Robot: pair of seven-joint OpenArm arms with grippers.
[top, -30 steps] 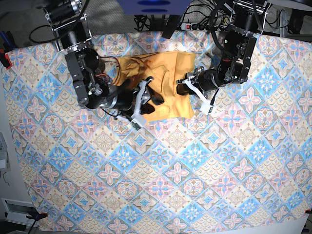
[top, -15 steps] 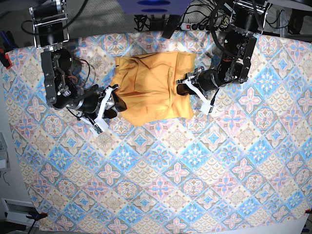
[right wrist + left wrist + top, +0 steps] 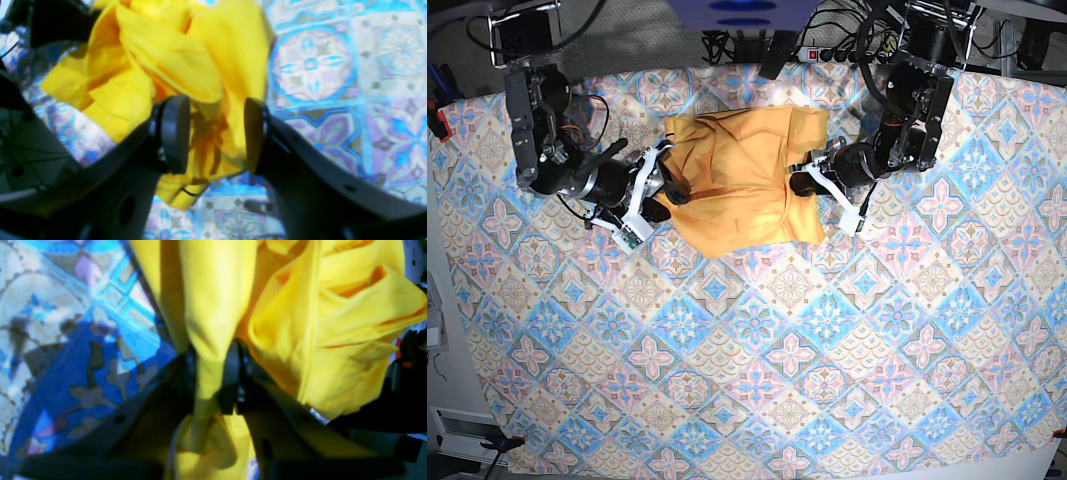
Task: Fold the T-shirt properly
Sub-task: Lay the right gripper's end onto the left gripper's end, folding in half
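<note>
The T-shirt (image 3: 742,185) is a plain yellow-orange cloth lying loosely folded at the back middle of the table. My left gripper (image 3: 802,182) is at its right edge, shut on a pinched fold of the T-shirt (image 3: 213,340) in the left wrist view, where the left gripper (image 3: 213,373) squeezes the cloth between dark pads. At the shirt's left edge my right gripper (image 3: 665,192) stands open. In the right wrist view the right gripper (image 3: 215,133) has its pads well apart, with the crumpled T-shirt (image 3: 173,56) just beyond them.
A blue-pink patterned tablecloth (image 3: 757,330) covers the whole table. Cables and a power strip (image 3: 812,50) lie beyond the left edge. A red clamp (image 3: 437,125) sits at the far left edge.
My right gripper came off the top of the shirt, swung out to the left, then moved back up to its left edge. The shirt's left part now lies flatter. The left arm held still.
</note>
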